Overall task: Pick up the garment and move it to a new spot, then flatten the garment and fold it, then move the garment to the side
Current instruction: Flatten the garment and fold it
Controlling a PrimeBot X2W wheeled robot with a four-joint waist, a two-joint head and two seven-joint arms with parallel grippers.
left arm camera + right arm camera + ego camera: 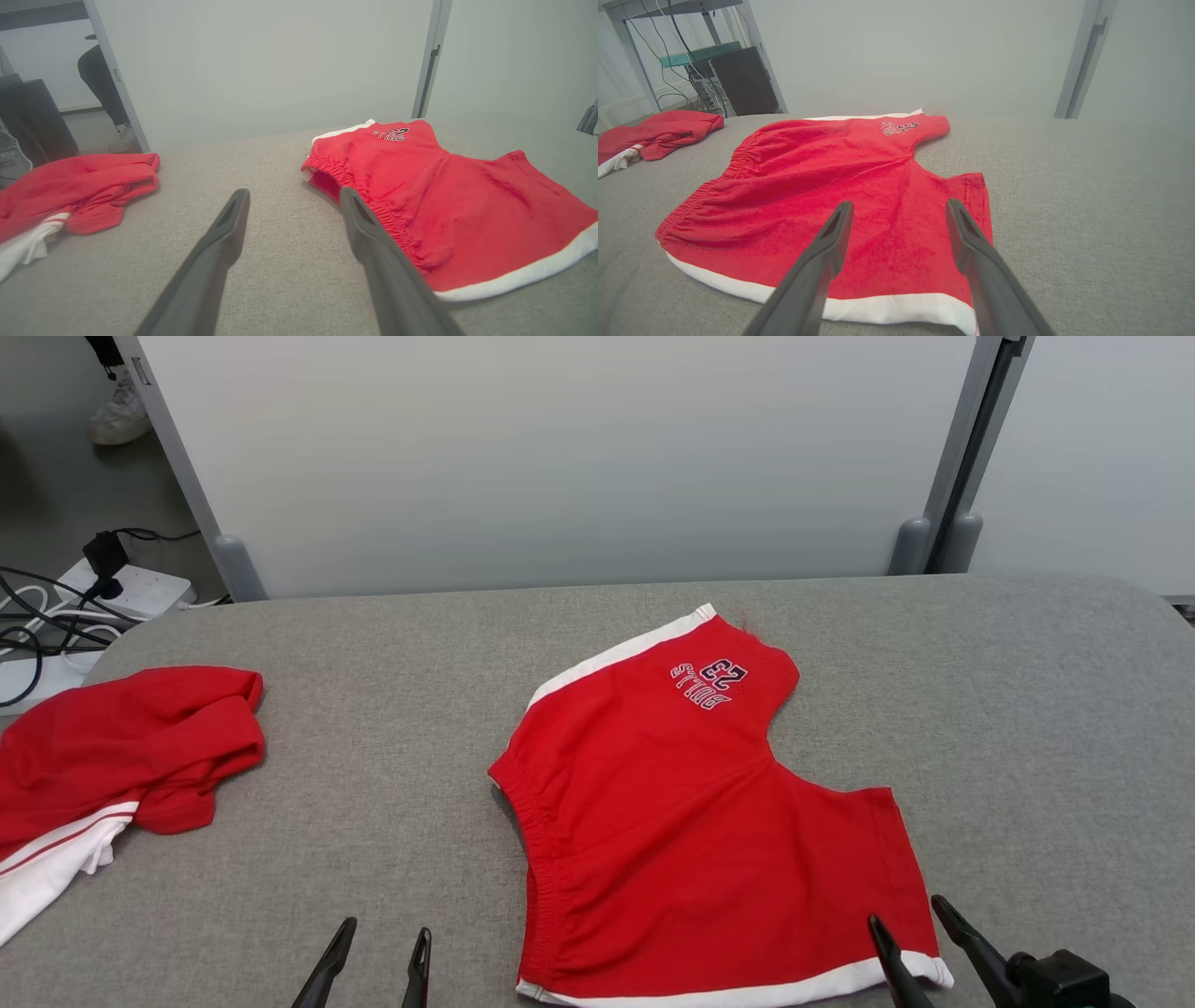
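Observation:
The garment [691, 812] is a pair of red shorts with white side stripes and a dark number print, lying spread flat on the grey table, waistband toward the left. It also shows in the left wrist view [448, 196] and the right wrist view [840, 182]. My left gripper [385, 941] stands open at the table's front edge, left of the waistband, with nothing between its fingers [233, 219]. At the shorts' front right leg, my right gripper [904, 913] hovers open above the white hem, fingers [838, 228] apart over the red cloth.
A second red and white garment [103, 756] lies bunched at the table's left edge. Behind the grey table [1027, 728] stand pale partition panels [560, 457]. A power strip with cables [103, 588] lies on the floor at far left, and a person's shoe [119, 415] shows beyond.

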